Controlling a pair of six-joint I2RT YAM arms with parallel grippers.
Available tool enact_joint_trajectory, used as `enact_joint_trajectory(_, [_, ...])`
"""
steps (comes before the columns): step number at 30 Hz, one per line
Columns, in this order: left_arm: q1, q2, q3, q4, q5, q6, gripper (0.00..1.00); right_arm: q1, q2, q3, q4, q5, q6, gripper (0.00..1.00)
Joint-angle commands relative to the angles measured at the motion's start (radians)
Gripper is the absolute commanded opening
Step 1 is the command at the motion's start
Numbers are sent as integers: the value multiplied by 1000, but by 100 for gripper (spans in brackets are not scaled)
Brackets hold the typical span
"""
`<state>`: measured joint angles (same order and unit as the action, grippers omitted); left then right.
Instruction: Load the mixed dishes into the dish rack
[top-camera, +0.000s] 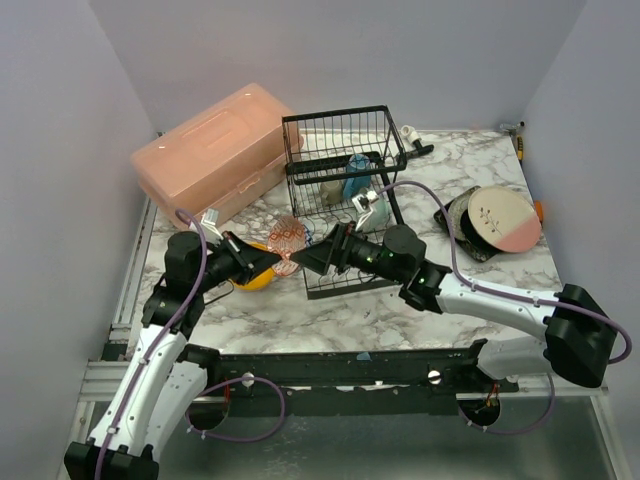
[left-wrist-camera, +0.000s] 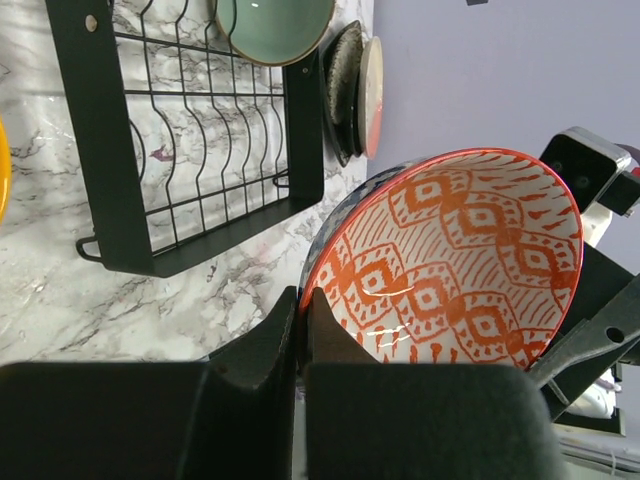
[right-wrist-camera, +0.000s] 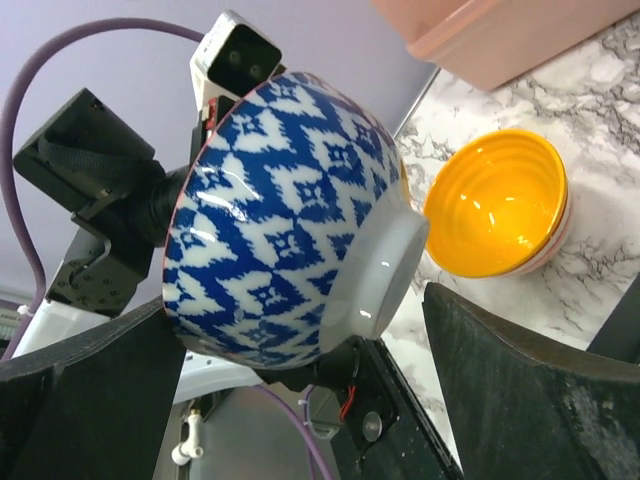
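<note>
The left gripper (left-wrist-camera: 300, 305) is clamped tight on the rim of the patterned bowl (left-wrist-camera: 450, 260) — red diamonds inside, blue outside — and holds it on edge above the tabletop (top-camera: 300, 320), just left of the dish rack (top-camera: 345, 180). The right gripper (top-camera: 313, 258) faces the bowl's foot with jaws spread wide, one finger to each side, not closed on it. A yellow bowl (right-wrist-camera: 495, 205) sits on the marble below — a mint green bowl (left-wrist-camera: 275, 25) rests in the rack.
</note>
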<state>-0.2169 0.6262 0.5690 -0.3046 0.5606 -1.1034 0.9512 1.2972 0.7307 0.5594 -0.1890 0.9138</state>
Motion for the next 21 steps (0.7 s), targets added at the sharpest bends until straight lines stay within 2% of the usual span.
enact_joint_trajectory(1, [5,4,1,90,66,-17,0,17,9,67,-37,67,-35,99])
enact_joint_trajectory(7, [5,13,-2,88,64,0,0,41,38,110,-81,99,-57,94])
enact_joint_trajectory(9, [5,12,-1,82,60,2,0,46,44,117,-90,99,-55,87])
enact_joint_trajectory(11, [5,11,4,73,52,11,0,53,50,125,-97,106,-47,75])
enact_joint_trajectory(13, [5,17,10,67,47,32,0,62,54,127,-104,127,-44,57])
enact_joint_trajectory(15, [5,25,28,27,24,61,0,63,57,130,-121,147,-40,28])
enact_joint_trajectory(16, [5,30,41,9,15,83,0,64,55,130,-133,161,-31,8])
enact_joint_trajectory(17, [5,37,54,-21,5,104,2,64,50,127,-144,173,-24,0])
enact_joint_trajectory(20, [4,42,80,-85,-31,161,50,64,30,96,-131,212,5,0])
enact_joint_trajectory(21, [4,39,88,-99,-35,175,58,63,23,89,-138,231,17,0])
